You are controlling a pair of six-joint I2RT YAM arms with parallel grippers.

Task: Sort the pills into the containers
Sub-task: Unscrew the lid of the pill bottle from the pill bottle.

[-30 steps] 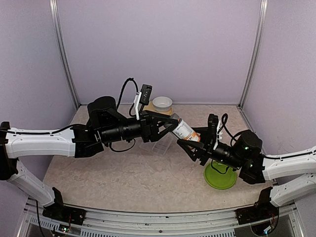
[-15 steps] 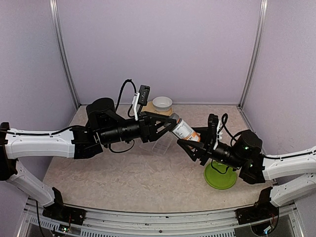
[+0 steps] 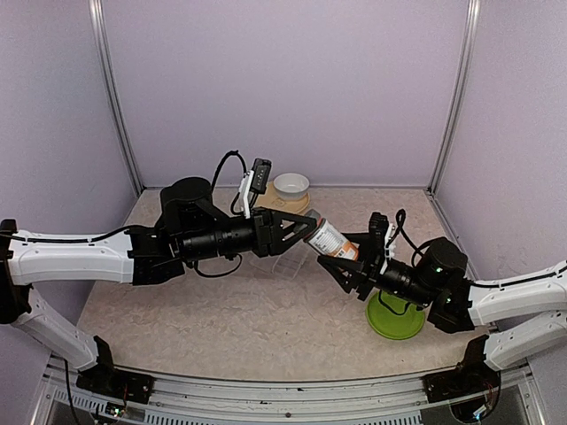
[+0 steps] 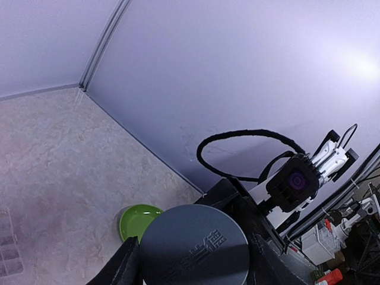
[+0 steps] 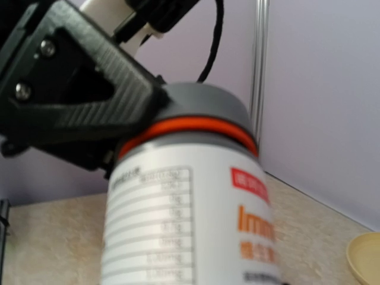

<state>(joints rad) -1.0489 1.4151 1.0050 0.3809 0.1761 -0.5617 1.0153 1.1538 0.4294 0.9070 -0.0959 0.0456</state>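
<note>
A white pill bottle (image 3: 331,237) with an orange label and a grey cap (image 4: 195,246) hangs tilted in the air between the two arms. My right gripper (image 3: 347,258) is shut on the bottle's body (image 5: 190,219), which fills the right wrist view. My left gripper (image 3: 310,224) is shut on the cap, one finger (image 4: 122,268) pressed to each side of it. Below the bottle lies the clear pill box, the container (image 3: 288,258), and its corner (image 4: 8,252) shows in the left wrist view. No pills are visible.
A green round plate (image 3: 395,317) sits under the right arm and appears as the green plate (image 4: 138,218) below the cap. A white bowl (image 3: 291,185) on a tan plate (image 3: 268,197) stands at the back wall. Purple walls enclose the table.
My left gripper's fingers have closed in on the bottle cap. The bottle and both grippers have dropped slightly and shifted a little towards the front.
</note>
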